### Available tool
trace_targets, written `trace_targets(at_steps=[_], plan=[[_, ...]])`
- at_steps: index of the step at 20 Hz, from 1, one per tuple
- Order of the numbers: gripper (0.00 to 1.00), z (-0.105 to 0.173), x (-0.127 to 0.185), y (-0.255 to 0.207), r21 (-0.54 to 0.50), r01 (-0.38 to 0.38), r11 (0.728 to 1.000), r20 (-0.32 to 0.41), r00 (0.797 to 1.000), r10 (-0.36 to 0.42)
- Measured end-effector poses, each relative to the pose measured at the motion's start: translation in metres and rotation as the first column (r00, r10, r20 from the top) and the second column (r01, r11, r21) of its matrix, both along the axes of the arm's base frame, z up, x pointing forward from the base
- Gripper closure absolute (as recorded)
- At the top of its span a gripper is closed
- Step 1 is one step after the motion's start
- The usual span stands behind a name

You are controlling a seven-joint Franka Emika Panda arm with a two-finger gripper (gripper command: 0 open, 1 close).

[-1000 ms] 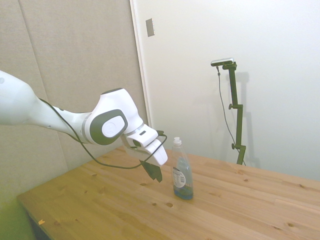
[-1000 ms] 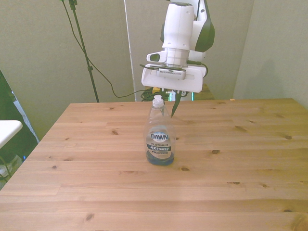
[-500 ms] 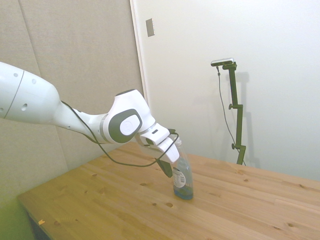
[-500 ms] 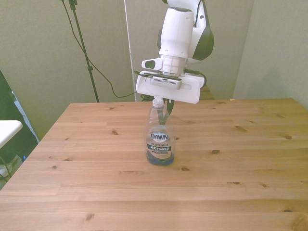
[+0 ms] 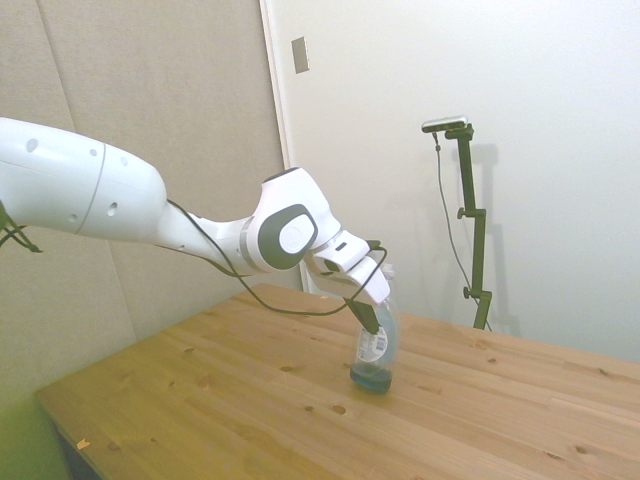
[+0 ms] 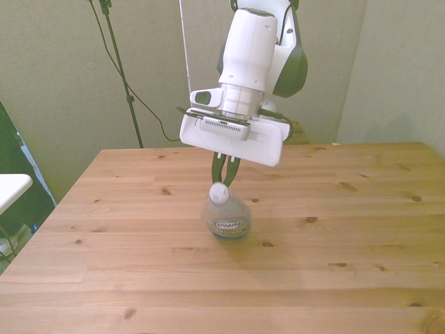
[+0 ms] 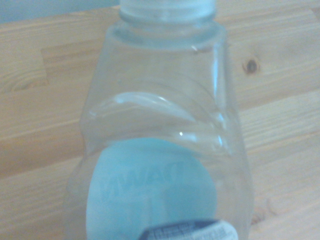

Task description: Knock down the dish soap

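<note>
Dish soap (image 6: 226,220): one bottle, tilted; one gripper (image 6: 224,170) against it.

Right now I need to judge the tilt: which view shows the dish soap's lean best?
The side view: the dish soap leans in profile. The front view foreshortens it; the wrist view shows only its blurred upper body.

White glossy arm (image 5: 90,195), grey oval joint caps, black cable looped along wrist, white flange, dark jaws.
</note>
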State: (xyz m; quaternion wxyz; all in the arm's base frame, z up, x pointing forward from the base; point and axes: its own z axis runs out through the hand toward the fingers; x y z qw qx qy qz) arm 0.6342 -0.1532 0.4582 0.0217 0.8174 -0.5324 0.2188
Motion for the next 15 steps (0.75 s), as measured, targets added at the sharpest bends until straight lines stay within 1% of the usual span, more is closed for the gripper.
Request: trace_targets(at_steps=[2, 5, 11, 15], plan=[[1.0, -0.003, 0.017, 0.0, -0.004, 0.003, 1.0, 0.01, 1.0, -0.003], [1.0, -0.003, 0.033, -0.001, 0.0, 0.013, 1.0, 0.029, 0.999, -0.013], [1.0, 0.001, 0.059, -0.02, -0.02, 0.051, 0.998, 0.073, 0.996, -0.05], [1.0, 0.009, 0.074, -0.031, -0.037, 0.074, 0.997, 0.109, 0.992, -0.069]])
